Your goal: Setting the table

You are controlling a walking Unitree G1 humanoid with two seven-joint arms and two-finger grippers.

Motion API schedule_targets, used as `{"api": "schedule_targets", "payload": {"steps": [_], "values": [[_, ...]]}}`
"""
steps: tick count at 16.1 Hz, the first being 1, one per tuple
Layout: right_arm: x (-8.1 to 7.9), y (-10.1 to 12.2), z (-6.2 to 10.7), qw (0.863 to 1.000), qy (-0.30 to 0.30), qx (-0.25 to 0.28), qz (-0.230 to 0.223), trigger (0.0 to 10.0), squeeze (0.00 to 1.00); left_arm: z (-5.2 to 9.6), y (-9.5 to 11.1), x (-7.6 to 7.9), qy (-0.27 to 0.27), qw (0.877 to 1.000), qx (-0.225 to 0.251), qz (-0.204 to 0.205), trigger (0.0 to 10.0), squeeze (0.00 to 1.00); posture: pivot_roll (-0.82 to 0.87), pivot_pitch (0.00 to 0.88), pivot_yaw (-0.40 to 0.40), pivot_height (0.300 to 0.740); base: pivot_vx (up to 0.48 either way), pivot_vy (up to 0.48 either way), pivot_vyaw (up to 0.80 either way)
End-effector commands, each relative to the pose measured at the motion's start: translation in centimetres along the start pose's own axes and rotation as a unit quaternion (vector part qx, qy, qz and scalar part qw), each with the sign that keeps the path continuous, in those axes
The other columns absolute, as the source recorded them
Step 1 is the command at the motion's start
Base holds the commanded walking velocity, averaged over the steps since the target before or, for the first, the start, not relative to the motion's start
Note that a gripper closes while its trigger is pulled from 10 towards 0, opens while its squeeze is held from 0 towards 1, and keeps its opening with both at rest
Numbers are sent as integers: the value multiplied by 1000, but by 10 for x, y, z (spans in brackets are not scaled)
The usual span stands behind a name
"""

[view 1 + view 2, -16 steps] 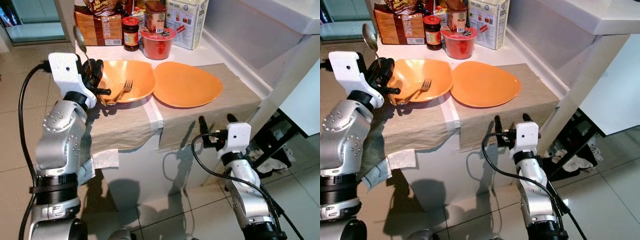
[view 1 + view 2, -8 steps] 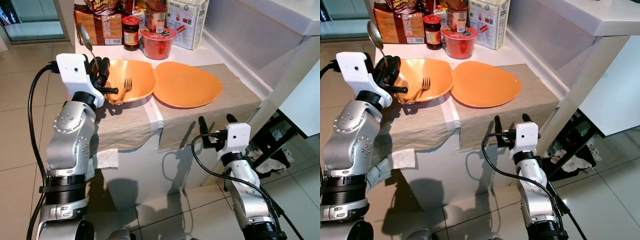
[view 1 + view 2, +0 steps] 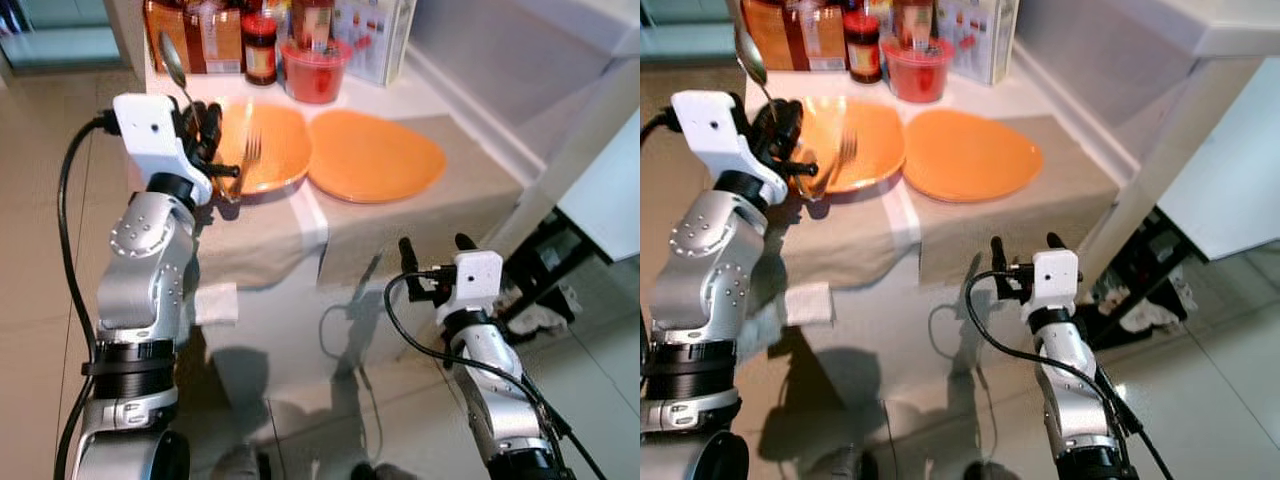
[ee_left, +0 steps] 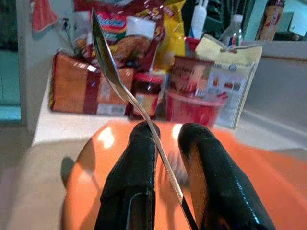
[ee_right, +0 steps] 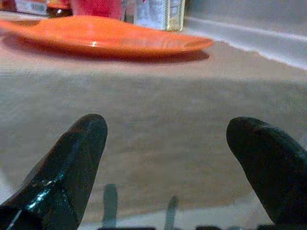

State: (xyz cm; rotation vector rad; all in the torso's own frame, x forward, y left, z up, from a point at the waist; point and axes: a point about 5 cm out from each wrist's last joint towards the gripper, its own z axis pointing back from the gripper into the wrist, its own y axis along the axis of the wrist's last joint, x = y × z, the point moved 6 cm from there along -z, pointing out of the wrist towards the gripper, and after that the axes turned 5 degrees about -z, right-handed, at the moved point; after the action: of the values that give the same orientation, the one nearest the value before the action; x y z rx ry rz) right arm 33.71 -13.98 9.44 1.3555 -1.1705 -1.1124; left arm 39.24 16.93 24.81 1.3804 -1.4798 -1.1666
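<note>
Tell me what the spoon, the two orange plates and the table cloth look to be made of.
Spoon: polished metal, mirror-bright reflections. Orange plates: glossy, with sheen highlights; glazed ceramic or plastic, cannot tell which. Table cloth: matte beige woven fabric, draping over the edge.

Head stereo downward; wrist cameras tableward.

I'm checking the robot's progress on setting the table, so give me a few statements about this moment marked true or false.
1. The left gripper holds a spoon. True.
2. A fork lies in the orange bowl. True.
3. The right gripper grips the orange plate. False: its jaws are open, short of the table edge, holding nothing.
4. The spoon's bowl end points down into the bowl. False: it points up, above the gripper.
5. The plate sits on a beige cloth. True.
</note>
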Motion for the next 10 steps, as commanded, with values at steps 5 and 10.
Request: {"api": "schedule_targets", "payload": {"steps": [5, 10], "values": [[4, -1, 2, 1000, -6, -2, -3, 10000, 0, -3, 5, 2, -2, 1000, 10, -20, 1020, 0, 125, 0, -63, 740, -285, 0, 0], [4, -2, 2, 1000, -5, -3, -1, 10000, 0, -4, 11, 3, -4, 999, 19, -27, 0, 0, 124, 0, -63, 740, 0, 0, 0]]}}
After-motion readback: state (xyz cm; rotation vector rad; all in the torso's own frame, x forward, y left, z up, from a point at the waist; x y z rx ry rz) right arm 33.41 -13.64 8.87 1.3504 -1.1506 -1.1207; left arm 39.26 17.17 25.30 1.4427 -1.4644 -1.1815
